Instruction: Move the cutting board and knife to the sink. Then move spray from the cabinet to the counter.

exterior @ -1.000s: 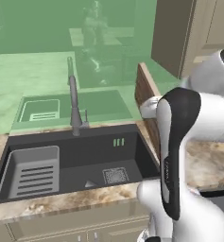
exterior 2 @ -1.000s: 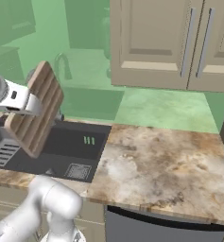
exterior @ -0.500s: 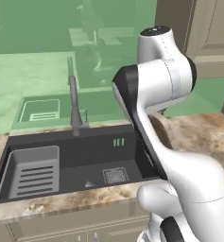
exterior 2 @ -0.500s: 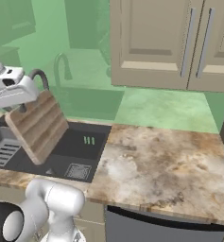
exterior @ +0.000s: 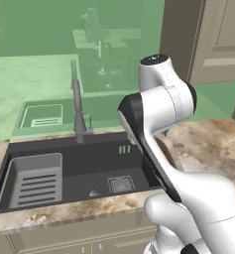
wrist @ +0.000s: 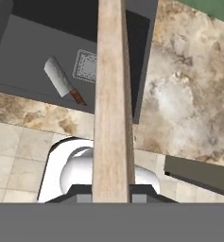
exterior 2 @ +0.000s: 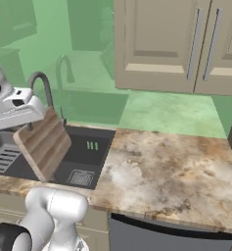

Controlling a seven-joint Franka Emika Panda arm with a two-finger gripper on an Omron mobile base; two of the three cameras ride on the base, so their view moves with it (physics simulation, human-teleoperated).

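Note:
My gripper (exterior 2: 29, 125) is shut on the top edge of the cutting board (exterior 2: 43, 144), a light-brown plank board that hangs tilted over the right part of the sink (exterior 2: 83, 154). In the hand view the cutting board (wrist: 112, 94) runs edge-on up from between my fingers, gripper (wrist: 111, 191). The knife (wrist: 62, 81), a small cleaver with a brown handle, lies on the dark sink floor (wrist: 33, 52) beside the square drain (wrist: 87, 66). The cabinet (exterior 2: 161, 44) has its doors shut; the spray is hidden. The marbled counter (exterior 2: 171, 171) lies to the right of the sink.
A tall grey faucet (exterior: 78, 114) stands behind the basin, and a ribbed grey rack (exterior: 34, 181) fills its left end. My white arm (exterior: 158, 129) blocks the right side of the left base view. A dark appliance front (exterior 2: 171, 235) sits under the counter.
The arm has swung up and round, and the cutting board has come down a little toward the sink, still in the gripper. The knife has not moved.

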